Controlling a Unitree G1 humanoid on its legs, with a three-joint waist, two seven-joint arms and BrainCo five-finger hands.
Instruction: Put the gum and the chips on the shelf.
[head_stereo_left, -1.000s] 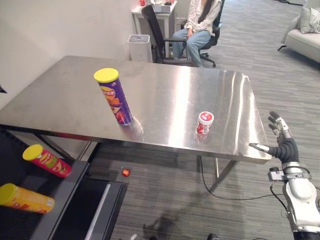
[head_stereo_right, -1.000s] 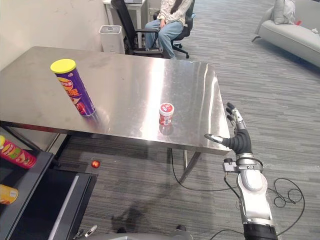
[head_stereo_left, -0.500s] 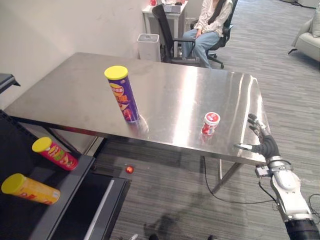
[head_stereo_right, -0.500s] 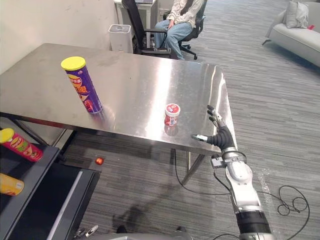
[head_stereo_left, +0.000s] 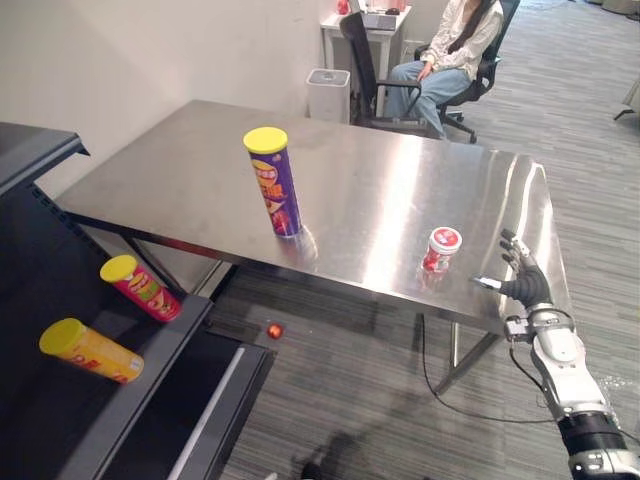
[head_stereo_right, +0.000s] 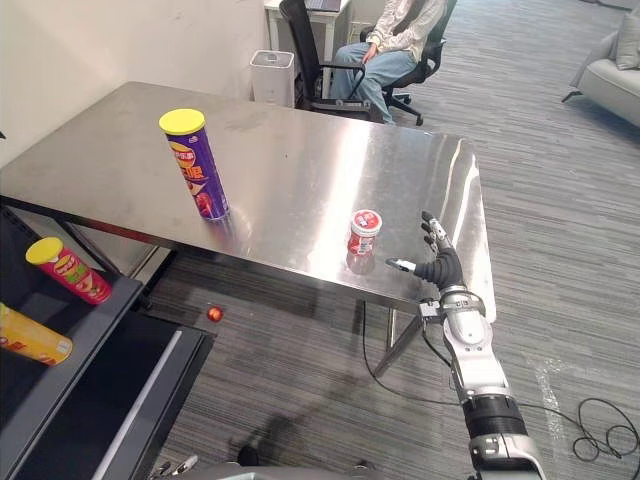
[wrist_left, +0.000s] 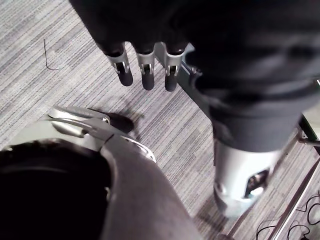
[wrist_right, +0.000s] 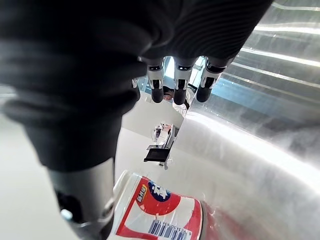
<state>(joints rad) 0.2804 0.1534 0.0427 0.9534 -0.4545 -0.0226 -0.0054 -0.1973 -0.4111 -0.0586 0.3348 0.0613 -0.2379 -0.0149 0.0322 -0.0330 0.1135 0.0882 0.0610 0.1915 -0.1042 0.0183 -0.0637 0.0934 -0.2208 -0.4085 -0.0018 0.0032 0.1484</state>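
Fingers (head_stereo_left: 513, 248) on my right hand (head_stereo_left: 524, 286) were spread and empty just right of the gum (head_stereo_left: 441, 249), centre-right. Reach step, I reckoned; next it needed wrapping round. Left hand (wrist_left: 145, 75) hung loose.

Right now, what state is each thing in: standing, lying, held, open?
purple chips can: upright on the table, lid on.
gum tub: upright on the table, unheld.
red can: upright on the shelf.
yellow can: upright on the shelf.
right hand: open, beside the gum tub.
left hand: open, empty.

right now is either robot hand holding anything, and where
Nothing is held. The right robot hand is open beside the gum; the left robot hand hangs open.
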